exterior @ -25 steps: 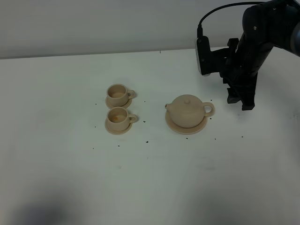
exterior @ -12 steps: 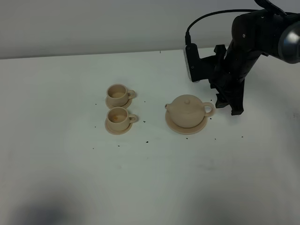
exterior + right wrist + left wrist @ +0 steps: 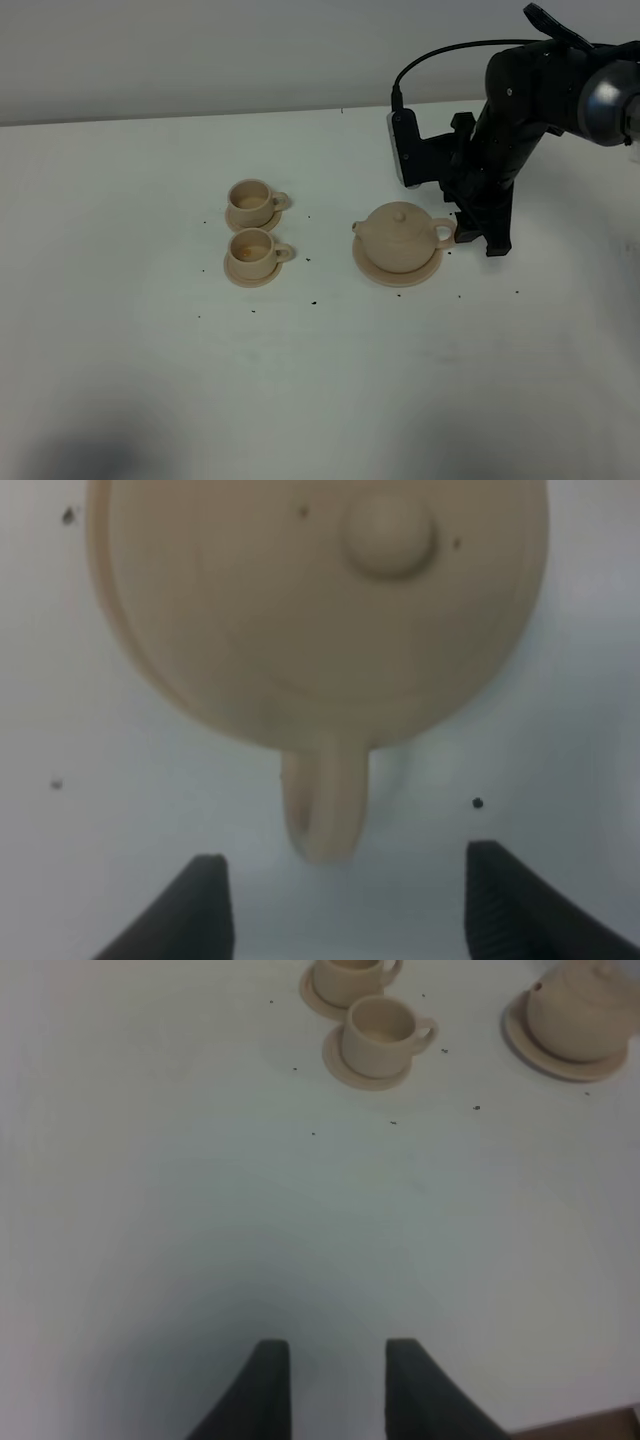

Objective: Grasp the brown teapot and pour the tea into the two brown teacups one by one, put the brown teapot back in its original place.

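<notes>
The brown teapot point(image 3: 398, 236) sits on its wide saucer point(image 3: 372, 268), spout to the left and loop handle point(image 3: 445, 232) to the right. The two brown teacups, far one point(image 3: 250, 200) and near one point(image 3: 250, 252), stand on small saucers left of it. My right gripper point(image 3: 478, 238) is open, low beside the handle. In the right wrist view the teapot point(image 3: 320, 610) fills the upper half of the frame, and its handle point(image 3: 325, 805) points into the gap of the gripper point(image 3: 350, 905) without touching a finger. My left gripper point(image 3: 335, 1380) is mostly closed and empty, far from the near cup point(image 3: 385, 1030) and the teapot point(image 3: 580, 1015).
The white table point(image 3: 300, 380) carries small dark specks around the tea set. A black cable point(image 3: 440, 55) loops above my right arm. The table's back edge meets a pale wall.
My right arm has moved left and down, from right of the teapot to just beside its handle. The teapot and cups have not moved.
</notes>
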Robot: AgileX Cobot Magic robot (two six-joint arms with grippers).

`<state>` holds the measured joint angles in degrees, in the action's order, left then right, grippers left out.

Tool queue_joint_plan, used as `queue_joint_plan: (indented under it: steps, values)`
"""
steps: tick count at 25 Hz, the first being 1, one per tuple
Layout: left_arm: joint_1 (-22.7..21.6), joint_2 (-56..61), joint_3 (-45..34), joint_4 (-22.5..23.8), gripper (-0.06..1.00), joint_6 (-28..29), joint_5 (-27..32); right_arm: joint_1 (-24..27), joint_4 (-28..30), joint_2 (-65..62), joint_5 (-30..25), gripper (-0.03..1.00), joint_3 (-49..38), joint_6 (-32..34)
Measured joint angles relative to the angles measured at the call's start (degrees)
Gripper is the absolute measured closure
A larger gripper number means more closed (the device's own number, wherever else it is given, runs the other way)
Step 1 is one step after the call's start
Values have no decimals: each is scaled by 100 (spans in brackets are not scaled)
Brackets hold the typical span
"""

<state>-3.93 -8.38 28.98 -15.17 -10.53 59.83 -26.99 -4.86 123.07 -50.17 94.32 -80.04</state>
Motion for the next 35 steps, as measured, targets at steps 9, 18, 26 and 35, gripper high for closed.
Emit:
queue_joint_plan:
  steps: [9,18,26,35]
  values:
    - [0,0,0,0,69,0,0,-7,173,4,21,46,0,65]
    - [0,0,0,0,69,0,0,-247,570,4,80,46,0,405]
    - [0,0,0,0,69,0,0,-395,974,92,215,46,0,918]
    - [0,0,0,0,69,0,0,-395,1043,227,210,46,0,1146]
